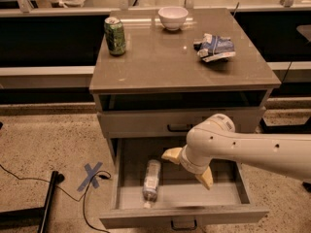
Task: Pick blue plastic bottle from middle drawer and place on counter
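Hovers tool (187, 169) spread, empty over open middle drawer (184, 216) beside blue plastic bottle (151, 178); leaves grasp, lift, bench (160, 57) placement undone.

No legible text on green can (115, 35), blue plastic bottle (151, 181), crumpled packet (215, 47). Blue tape X (91, 176), floor (48, 140), lower left. Pincer (187, 170) spread over middle drawer (184, 216), lower centre.

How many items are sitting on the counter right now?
3: green soda can back left, white bowl back centre, crumpled bag right. The gripper is open over the middle drawer, beside the blue plastic bottle.
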Robot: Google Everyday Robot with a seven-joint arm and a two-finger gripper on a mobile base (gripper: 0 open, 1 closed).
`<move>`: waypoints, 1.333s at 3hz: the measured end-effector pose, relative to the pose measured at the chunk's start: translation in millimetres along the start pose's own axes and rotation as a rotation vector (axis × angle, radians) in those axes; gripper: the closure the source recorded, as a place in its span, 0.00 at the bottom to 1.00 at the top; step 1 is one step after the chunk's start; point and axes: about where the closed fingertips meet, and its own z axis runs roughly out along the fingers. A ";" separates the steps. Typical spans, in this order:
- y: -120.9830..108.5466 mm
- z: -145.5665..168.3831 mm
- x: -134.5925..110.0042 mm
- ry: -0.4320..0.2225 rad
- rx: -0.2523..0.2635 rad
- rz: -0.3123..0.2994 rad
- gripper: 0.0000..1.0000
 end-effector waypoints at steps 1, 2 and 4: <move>-33.5 24.5 7.0 0.019 0.062 -0.117 0.00; -65.8 75.7 11.8 0.043 0.024 -0.239 0.00; -69.8 140.8 28.1 -0.029 -0.076 -0.202 0.00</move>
